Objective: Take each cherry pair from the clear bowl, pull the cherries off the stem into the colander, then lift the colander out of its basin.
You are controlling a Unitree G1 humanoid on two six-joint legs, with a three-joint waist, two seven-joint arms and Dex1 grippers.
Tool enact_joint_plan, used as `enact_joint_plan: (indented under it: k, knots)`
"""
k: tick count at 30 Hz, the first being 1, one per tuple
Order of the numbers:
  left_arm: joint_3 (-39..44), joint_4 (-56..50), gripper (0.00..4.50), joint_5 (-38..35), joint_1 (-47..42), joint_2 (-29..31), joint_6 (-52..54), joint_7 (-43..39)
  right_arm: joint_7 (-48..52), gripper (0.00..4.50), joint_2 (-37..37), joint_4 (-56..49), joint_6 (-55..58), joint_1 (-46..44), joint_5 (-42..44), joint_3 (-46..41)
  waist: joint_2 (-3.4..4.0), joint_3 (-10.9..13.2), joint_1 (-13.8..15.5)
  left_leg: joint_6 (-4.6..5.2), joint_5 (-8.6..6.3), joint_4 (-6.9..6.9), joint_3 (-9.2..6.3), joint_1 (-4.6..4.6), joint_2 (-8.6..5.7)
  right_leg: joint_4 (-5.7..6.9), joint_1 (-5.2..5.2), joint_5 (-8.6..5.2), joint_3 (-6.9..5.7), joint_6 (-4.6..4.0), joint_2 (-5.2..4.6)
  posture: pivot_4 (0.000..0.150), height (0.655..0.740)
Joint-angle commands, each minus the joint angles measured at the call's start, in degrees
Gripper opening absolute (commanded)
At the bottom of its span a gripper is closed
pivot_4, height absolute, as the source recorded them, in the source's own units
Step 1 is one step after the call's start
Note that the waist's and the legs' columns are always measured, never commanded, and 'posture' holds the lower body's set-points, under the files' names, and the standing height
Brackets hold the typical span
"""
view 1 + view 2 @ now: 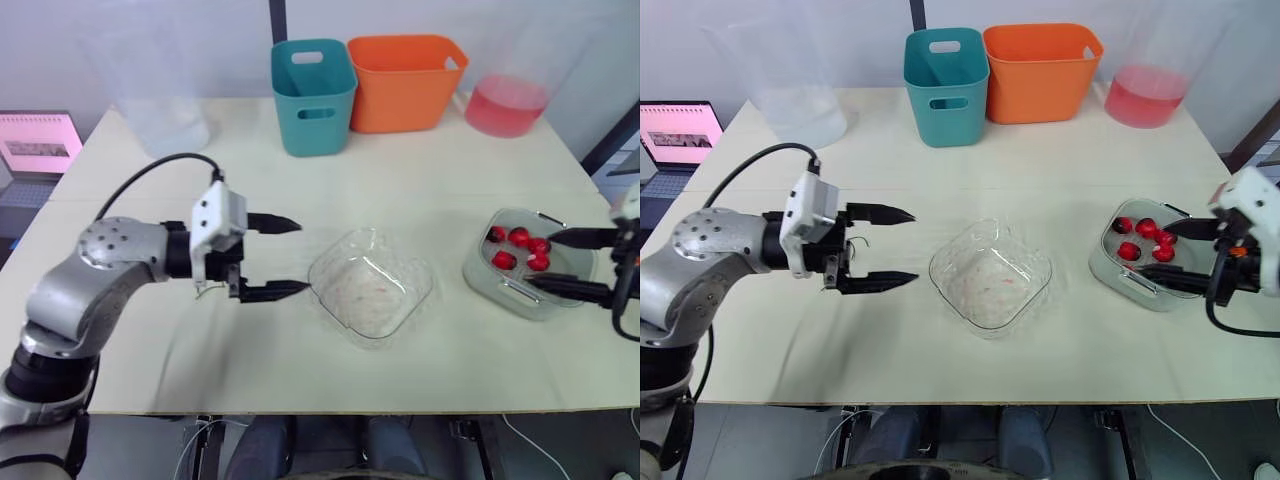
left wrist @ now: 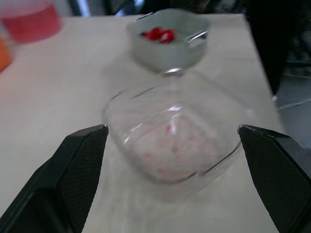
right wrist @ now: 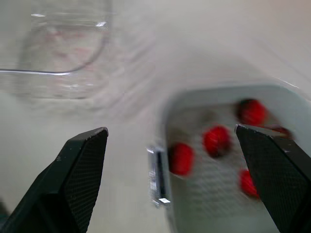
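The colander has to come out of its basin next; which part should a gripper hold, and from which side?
Probably the metal handle on the colander rim, approached from above: it juts out past the basin wall, while the colander's sides sit sunk inside. The open right gripper is nearest.

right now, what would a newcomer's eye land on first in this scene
The red cherries in the colander on the robot's right stand out most, with the open right gripper poised at it. In the middle, the clear bowl holds no cherries, only pinkish traces, and the open left gripper faces it. At the back stand a teal bin and an orange bin.
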Motion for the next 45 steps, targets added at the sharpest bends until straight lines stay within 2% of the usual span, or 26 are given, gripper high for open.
enact_joint_plan:
  k: [1, 2, 3, 5, 6, 26, 29, 33, 45]
  knots:
    - [-0.61, -4.10, 4.50, -2.70, -0.95, -0.52, 2.28, 0.99, 2.40, 4.48, -1.26, 0.61, -2.13, 0.46, -3.82, 1.81, 0.00, 0.00, 0.06, 0.00, 0.00, 0.01, 0.00, -0.02, -0.01, 0.00, -0.01, 0.00, -0.01, 0.00, 0.00, 0.150, 0.7400]
    - [-0.80, -4.75, 4.50, -3.53, -1.11, -0.74, 3.14, 1.25, 2.67, 4.48, -1.37, 0.57, -2.42, 0.43, -4.62, 2.62, 0.01, 0.00, 0.04, 0.00, 0.00, 0.01, 0.01, -0.02, -0.02, 0.00, -0.01, 0.00, 0.00, 0.00, -0.01, 0.150, 0.7400]
    - [-0.91, -5.18, 4.50, -4.14, -1.20, -0.94, 3.80, 1.56, 2.87, 4.22, -1.36, 0.70, -3.04, 0.22, -5.54, 3.36, 0.01, 0.00, -0.01, 0.00, 0.00, 0.02, 0.01, -0.02, -0.02, 0.00, -0.01, 0.00, 0.00, 0.00, -0.02, 0.150, 0.7400]
    - [-1.75, -5.65, 4.50, -3.52, -0.81, -1.43, 3.87, 2.38, 2.79, 3.65, -1.18, 1.24, -4.65, -0.39, -7.67, 5.26, 0.01, 0.00, -0.03, 0.00, 0.00, 0.02, 0.01, -0.01, -0.02, 0.01, -0.01, 0.00, 0.00, 0.00, 0.00, 0.150, 0.7400]
    - [-2.12, -5.84, 4.50, -3.03, -0.56, -1.43, 3.72, 2.50, 2.82, 3.16, -1.05, 1.48, -5.35, -0.66, -8.56, 6.01, 0.01, 0.00, -0.06, 0.00, 0.00, 0.01, 0.01, 0.00, -0.01, 0.01, -0.01, 0.00, 0.00, 0.00, 0.00, 0.150, 0.7400]
    - [-3.12, -5.70, 4.50, -2.73, -1.73, -2.51, 4.20, 3.35, 2.33, 3.16, 2.15, 3.94, -9.09, -3.69, -14.91, 12.90, 0.01, 0.00, -0.01, -0.01, 0.01, 0.03, 0.00, 0.00, -0.01, 0.01, -0.01, 0.00, 0.01, 0.00, 0.00, 0.150, 0.7400]
    - [-3.24, -5.46, 4.50, -2.46, -2.08, -2.68, 3.78, 3.58, 1.97, 2.27, 2.72, 4.02, -9.28, -4.30, -15.43, 13.63, 0.01, -0.01, -0.04, -0.01, 0.01, 0.02, 0.00, 0.00, -0.02, 0.02, -0.02, 0.00, 0.02, 0.00, 0.00, 0.150, 0.7400]
    - [-3.40, -5.26, 4.50, -1.92, -2.30, -3.14, 3.13, 4.08, 1.81, 0.27, 2.72, 4.18, -9.93, -4.46, -16.54, 14.13, 0.02, -0.01, -0.04, -0.02, 0.01, 0.03, 0.00, 0.00, -0.02, 0.02, -0.02, 0.00, 0.01, 0.00, 0.01, 0.150, 0.7400]
    - [-3.68, -4.75, 4.50, -0.59, -1.83, -3.69, 2.32, 4.21, 3.49, 0.20, 0.64, 2.86, -8.06, -5.74, -15.53, 10.27, 0.02, -0.01, -0.07, -0.01, 0.01, 0.03, 0.01, 0.01, -0.02, 0.03, -0.02, 0.00, 0.02, 0.00, 0.00, 0.150, 0.7400]
